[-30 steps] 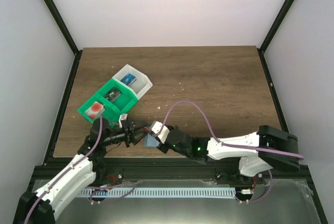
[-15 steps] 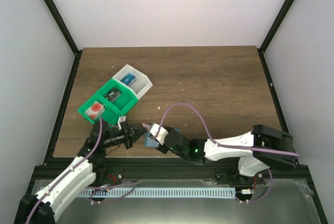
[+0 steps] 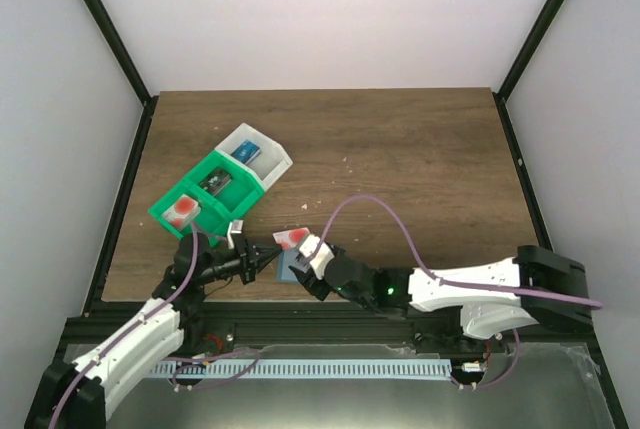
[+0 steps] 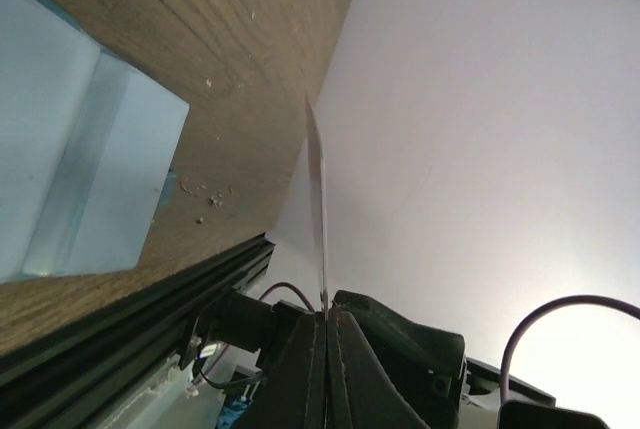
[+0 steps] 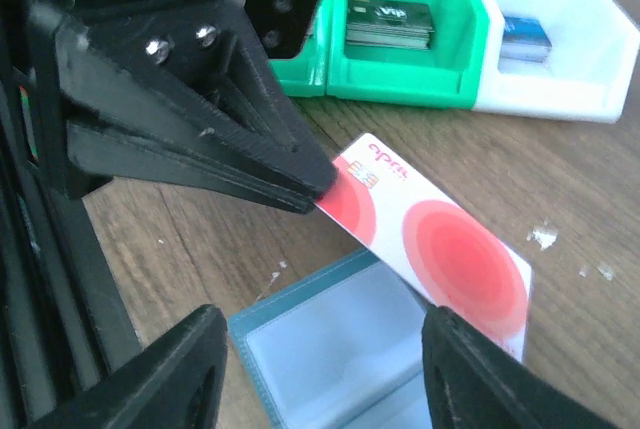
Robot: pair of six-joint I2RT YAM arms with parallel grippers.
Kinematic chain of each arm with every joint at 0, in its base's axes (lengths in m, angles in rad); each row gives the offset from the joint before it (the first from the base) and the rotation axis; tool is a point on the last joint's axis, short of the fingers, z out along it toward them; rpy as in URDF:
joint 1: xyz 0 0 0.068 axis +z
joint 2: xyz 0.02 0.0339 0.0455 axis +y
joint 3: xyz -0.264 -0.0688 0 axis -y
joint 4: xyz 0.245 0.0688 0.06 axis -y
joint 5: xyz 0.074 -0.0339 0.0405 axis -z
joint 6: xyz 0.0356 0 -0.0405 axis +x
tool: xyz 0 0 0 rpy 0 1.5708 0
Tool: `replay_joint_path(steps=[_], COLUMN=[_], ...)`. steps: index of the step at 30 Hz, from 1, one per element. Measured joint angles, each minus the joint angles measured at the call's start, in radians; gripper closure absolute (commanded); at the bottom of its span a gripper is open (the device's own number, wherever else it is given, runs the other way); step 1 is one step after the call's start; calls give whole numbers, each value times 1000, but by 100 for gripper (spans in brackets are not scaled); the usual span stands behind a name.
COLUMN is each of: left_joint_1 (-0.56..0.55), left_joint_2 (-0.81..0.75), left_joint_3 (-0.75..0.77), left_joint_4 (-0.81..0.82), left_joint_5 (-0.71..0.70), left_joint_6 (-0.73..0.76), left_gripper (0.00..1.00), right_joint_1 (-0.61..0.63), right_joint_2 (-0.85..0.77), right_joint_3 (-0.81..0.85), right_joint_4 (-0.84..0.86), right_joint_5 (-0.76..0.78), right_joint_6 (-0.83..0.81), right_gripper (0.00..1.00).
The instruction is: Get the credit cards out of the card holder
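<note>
**Left gripper [image 5: 310,187] pinching a credit card [image 5: 430,244]: draw it off straight**

My left gripper is clamped shut on one short end of the credit card. The card slants up over the open card holder [image 5: 330,354], which lies flat near the front edge of the table [image 5: 570,179]. My right gripper [image 5: 322,334] hangs over the holder with its jaws apart, clamping nothing. The card looks clear of its pocket, though its low corner hides the pocket mouth, so I cannot be sure. My hold is only at the very tip, so I should pull along the card's length, without twisting, and lift before swinging. The green-and-white tray [image 5: 400,89] just beyond seems a sensible place to set it.
</note>
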Motion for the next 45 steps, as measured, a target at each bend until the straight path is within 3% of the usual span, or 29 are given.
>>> replay_joint_path(steps=[2, 4, 5, 17, 25, 32, 38, 45], left_joint_1=[0, 0, 0, 0, 24, 162, 205, 383], left_joint_2=[21, 41, 52, 19, -23, 36, 109, 141], left_joint_3=[-12, -16, -16, 98, 232, 391, 546, 567], left_joint_4=[45, 71, 82, 14, -121, -294, -452, -599], left_joint_5=[1, 5, 8, -12, -72, -80, -152, -155], left_joint_6=[21, 47, 66, 360, 568, 703, 824, 869], left_gripper=[100, 100, 100, 100, 100, 100, 100, 100], right_joint_1=[2, 3, 2, 3, 3, 3, 3, 3], right_joint_2=[-49, -103, -129, -361, -549, -663, -689, -694], right_joint_3=[-15, -38, -51, -126, -290, -313, -313, -313], right_joint_4=[-24, -47, -55, -163, -135, -166, -183, -202], right_joint_5=[-2, -1, -2, -31, -33, -13, -13, -16], right_joint_6=[40, 91, 116, 365, 474, 501, 500, 480], right_gripper=[22, 2, 0, 0, 0, 0, 0, 0])
